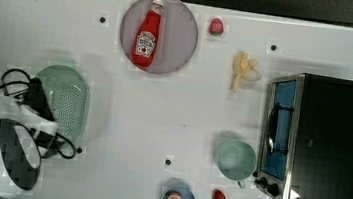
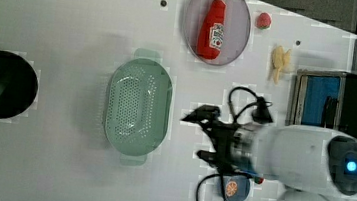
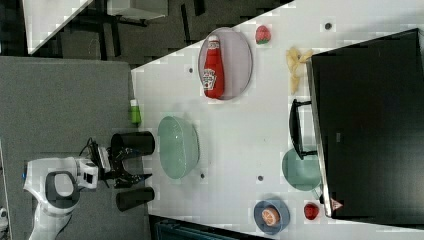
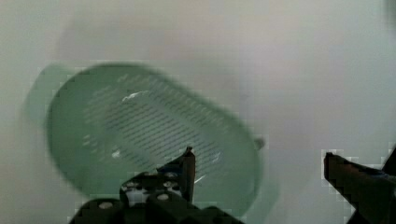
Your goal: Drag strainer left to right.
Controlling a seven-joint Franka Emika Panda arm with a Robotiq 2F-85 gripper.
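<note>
Fingers spread wide and gripping nothing, the gripper [image 4: 259, 163] hangs above the strainer [image 1: 63, 101], one finger [image 4: 188, 168] over the perforated bowl and the other out past the rim, over bare table [image 1: 162, 118]. That straddle looks like a set-up for catching the rim between the fingers, a hold that would let the arm pull the shallow dish along the surface rather than lift it. The strainer rests flat at the top view's left, its long side running up and down that picture, with open white tabletop to its right. Farther along the same path stand a mint cup [image 1: 236, 158] and a toaster oven [image 1: 316, 141], so the drag has room but not the whole width. A ketchup bottle [image 1: 147, 36] lies on a grey plate [image 1: 182, 34], just beside the route.
</note>
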